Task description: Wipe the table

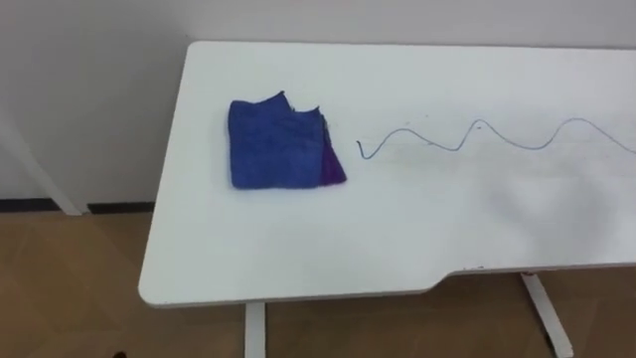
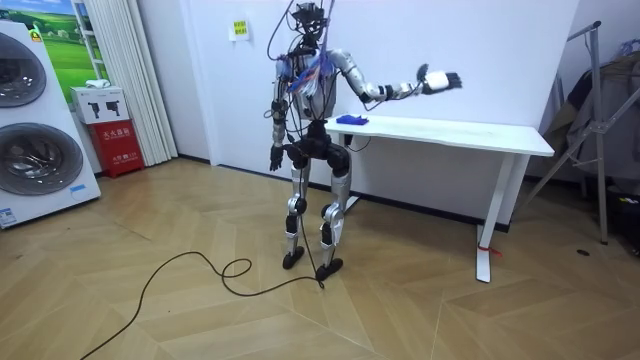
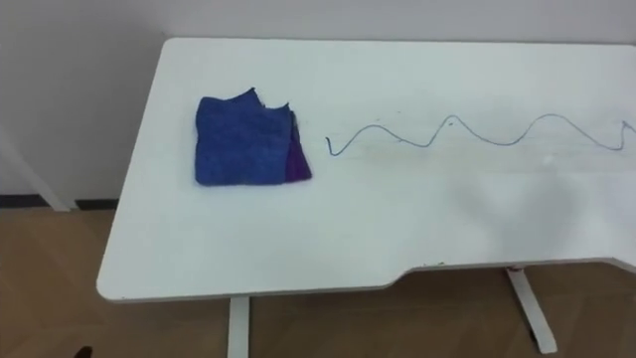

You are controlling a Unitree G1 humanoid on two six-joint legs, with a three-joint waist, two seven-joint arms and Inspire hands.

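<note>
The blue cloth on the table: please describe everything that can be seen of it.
The blue cloth looks like soft terry, folded into a rough square with an uneven far edge. A purple layer shows along its right side. It lies flat on the white table near the table's left end, just left of the start of a wavy pen line, apart from it. Only the table touches it.

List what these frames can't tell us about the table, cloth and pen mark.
1. Wavy pen line: its right end is cut off by the right edge of both eye views.
2. Table: its right end is cut off there too.
3. Blue cloth: it is folded, so the top layer hides most of the purple layer and anything under it.
</note>
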